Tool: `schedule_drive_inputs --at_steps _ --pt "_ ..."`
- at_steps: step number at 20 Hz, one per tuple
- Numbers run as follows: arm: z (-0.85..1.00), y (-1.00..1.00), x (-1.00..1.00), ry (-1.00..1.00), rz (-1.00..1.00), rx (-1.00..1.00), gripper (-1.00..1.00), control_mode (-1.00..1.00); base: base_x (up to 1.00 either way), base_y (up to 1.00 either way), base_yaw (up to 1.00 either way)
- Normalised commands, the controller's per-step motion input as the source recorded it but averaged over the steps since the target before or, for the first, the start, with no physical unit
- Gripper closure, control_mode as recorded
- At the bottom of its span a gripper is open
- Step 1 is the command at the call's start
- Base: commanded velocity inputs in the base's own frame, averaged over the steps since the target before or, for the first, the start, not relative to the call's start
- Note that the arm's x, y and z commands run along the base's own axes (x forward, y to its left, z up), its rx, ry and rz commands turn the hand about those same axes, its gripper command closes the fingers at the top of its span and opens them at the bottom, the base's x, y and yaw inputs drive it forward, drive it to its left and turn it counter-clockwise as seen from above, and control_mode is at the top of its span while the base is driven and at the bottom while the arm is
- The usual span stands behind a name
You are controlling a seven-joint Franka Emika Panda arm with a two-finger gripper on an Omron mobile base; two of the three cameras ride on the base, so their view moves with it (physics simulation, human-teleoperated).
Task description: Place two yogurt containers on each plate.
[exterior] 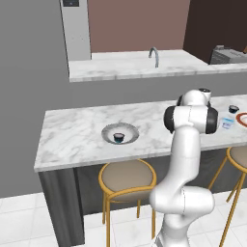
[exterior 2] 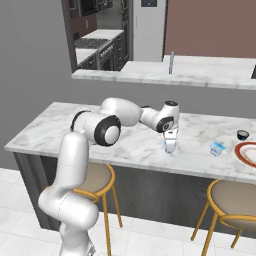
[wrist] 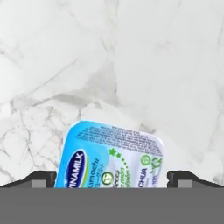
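Yogurt cup (wrist: 114,158) between open gripper (wrist: 112,178) fingertips

A white marble island counter (exterior: 77,132) with round tan stools on gold legs (exterior: 127,181) stands on pale floor tiles (exterior: 29,219) before grey walls (exterior: 29,58).

Even, soft, shadowless-looking rendered light fills the kitchen; no single lamp or window stands out as its source. The marble counter (exterior: 77,135) reads bright and pale, with only faint shading beneath its overhang and under the stools (exterior: 128,176). The white arm (exterior 2: 75,165) shows gentle highlights, no harsh glare. Both base views are slightly soft and low in detail. The hand view is sharper, its yogurt label (wrist: 114,155) readable though cropped.
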Motion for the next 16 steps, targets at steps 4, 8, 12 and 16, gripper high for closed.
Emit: schedule_drive_inputs --at_steps 4,8,12,16 --pt "-0.25 0.00 0.00 0.00 -0.08 0.00 -1.00 -1.00 0.00 0.00 0.00" --pt "-0.43 0.00 0.00 0.00 -0.07 0.00 -1.00 -1.00 0.00 0.00 0.00" --pt "-0.36 0.00 0.00 0.00 -0.06 0.00 -1.00 -1.00 0.00 0.00 0.00" --pt "-0.01 0.00 -0.06 -0.01 -0.07 0.00 1.00 -1.00 0.00 0.00 0.00"
